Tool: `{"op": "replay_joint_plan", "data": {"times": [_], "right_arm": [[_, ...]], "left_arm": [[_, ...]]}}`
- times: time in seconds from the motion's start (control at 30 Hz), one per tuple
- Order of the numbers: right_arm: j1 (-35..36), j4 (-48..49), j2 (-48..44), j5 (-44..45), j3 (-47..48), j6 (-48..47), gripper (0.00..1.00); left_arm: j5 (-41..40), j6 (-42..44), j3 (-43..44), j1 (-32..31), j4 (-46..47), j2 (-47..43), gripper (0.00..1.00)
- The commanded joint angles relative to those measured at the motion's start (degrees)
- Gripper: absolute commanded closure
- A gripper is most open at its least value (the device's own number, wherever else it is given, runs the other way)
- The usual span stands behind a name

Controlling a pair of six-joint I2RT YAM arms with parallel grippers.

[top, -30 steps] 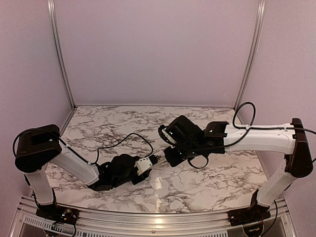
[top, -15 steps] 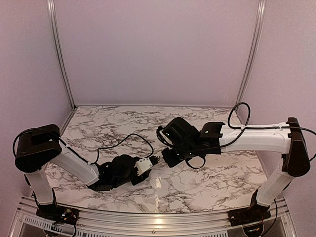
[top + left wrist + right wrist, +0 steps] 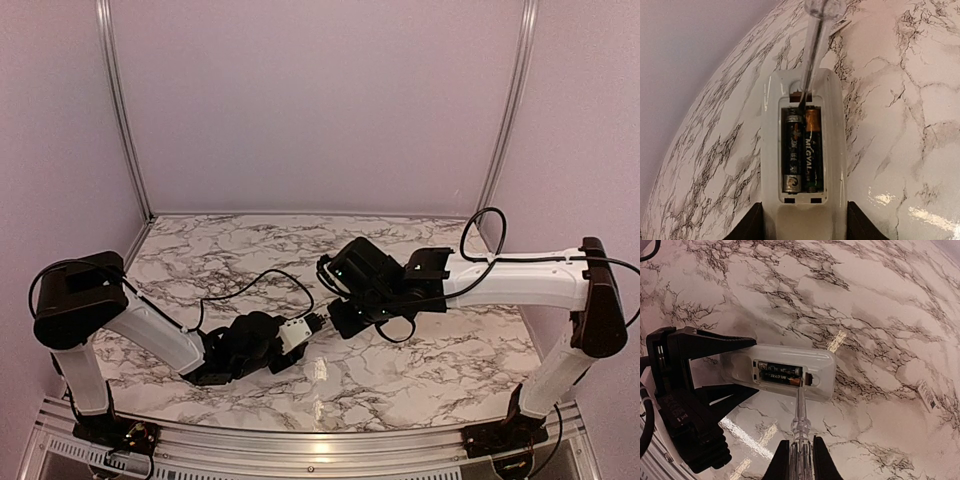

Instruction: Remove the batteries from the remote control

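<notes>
We see the right tool [image 3: 338,318], with its screwdriver [image 3: 800,425], has slid in closer to the remote control [image 3: 298,333]. The left tool [image 3: 282,347], gripping the remote control, has nudged slightly toward the right tool.

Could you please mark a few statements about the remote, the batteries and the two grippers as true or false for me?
1. Both batteries lie in the remote control's open compartment. True.
2. The left gripper is empty. False: it grips the remote control.
3. The right gripper is shut on a clear tool. True.
4. The clear tool's tip is far from the remote control. False: it meets the compartment's end away from the left gripper.
</notes>
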Motion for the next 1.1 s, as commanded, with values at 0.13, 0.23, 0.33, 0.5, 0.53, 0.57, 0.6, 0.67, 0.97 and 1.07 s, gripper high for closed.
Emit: {"op": "replay_joint_plan", "data": {"times": [0.13,0.23,0.33,0.5,0.53,0.57,0.6,0.67,0.97,1.07], "right_arm": [[0.8,0.4,0.9,0.9,3.3,0.3,1.00],[0.8,0.6,0.8,1.0,3.3,0.1,1.00],[0.8,0.1,1.5,1.5,3.6,0.1,1.00],[0.8,-0.5,2.6,2.2,3.7,0.2,1.00],[0.8,-0.7,2.7,2.6,3.8,0.4,1.00],[0.8,-1.0,2.8,2.9,3.9,0.5,1.00],[0.8,-1.1,2.9,3.2,4.0,0.5,1.00],[0.8,-1.2,3.0,3.3,4.1,0.5,1.00],[0.8,-1.7,3.6,3.3,4.7,0.5,1.00],[0.8,-1.9,3.9,3.2,4.8,0.8,1.00]], "left_arm": [[-1.6,-0.8,2.6,-0.4,-1.2,2.2,1.00],[-1.6,-0.9,2.8,-0.4,-1.3,2.4,1.00],[-1.5,-0.9,2.8,-0.4,-1.3,2.4,1.00],[-1.6,-0.9,2.9,-0.4,-1.3,2.6,1.00],[-1.6,-0.9,2.9,-0.4,-1.3,2.7,1.00],[-1.6,-0.9,3.0,-0.4,-1.4,2.7,1.00],[-1.6,-1.0,3.0,-0.4,-1.5,2.7,1.00],[-1.9,-0.9,3.1,-0.4,-1.7,2.9,1.00],[-2.7,-0.7,3.7,-0.4,-2.1,3.6,1.00],[-3.1,-0.7,3.8,-0.4,-2.2,3.7,1.00]]}}
